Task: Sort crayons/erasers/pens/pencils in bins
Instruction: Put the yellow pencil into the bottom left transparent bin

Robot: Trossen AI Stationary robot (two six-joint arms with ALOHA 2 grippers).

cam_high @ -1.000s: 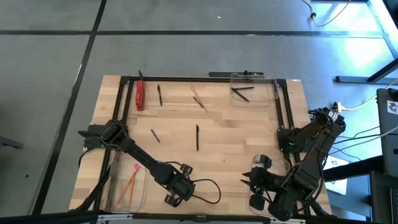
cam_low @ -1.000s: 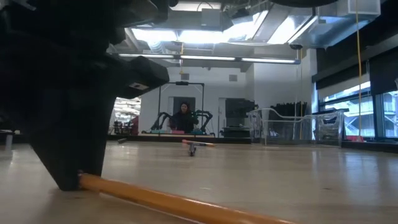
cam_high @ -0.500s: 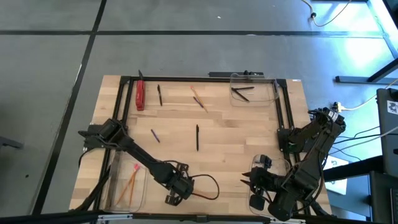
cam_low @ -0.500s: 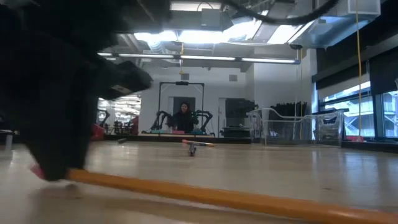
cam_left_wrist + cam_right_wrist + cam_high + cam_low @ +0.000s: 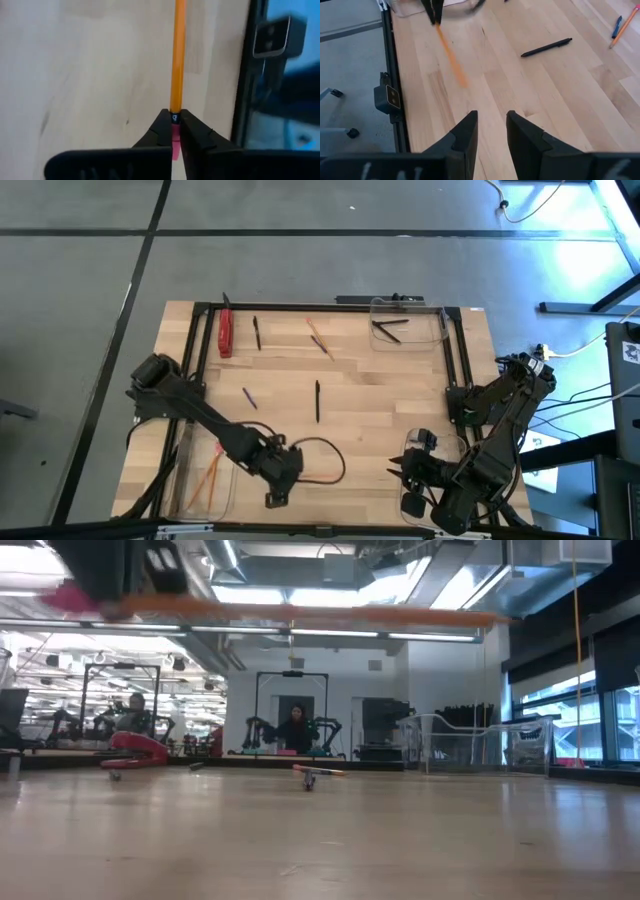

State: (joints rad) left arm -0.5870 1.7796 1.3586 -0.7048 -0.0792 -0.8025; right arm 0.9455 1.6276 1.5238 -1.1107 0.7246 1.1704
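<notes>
Pencil (image 5: 177, 60) is clamped at its pink eraser end by the left gripper (image 5: 175, 131), lifted near the table's six o'clock edge. Held so far back, it may swing or slip out before reaching the bin (image 5: 229, 502) at seven o'clock. Right gripper (image 5: 491, 131) waits, fingers apart, at five o'clock.

A wooden table (image 5: 360, 420) carries a black frame (image 5: 300, 307) along its far edge and both sides. A red stapler (image 5: 226, 332) lies near the far left corner, just inside the frame; in the low view it sits at the left of the tabletop. Grey floor (image 5: 300, 240) with dark seams surrounds the table. Beyond the table, 1 person (image 5: 294, 730) sits at a far workstation, and another person (image 5: 133, 712) sits at the left. Ceiling lights (image 5: 330, 595) glow overhead.
</notes>
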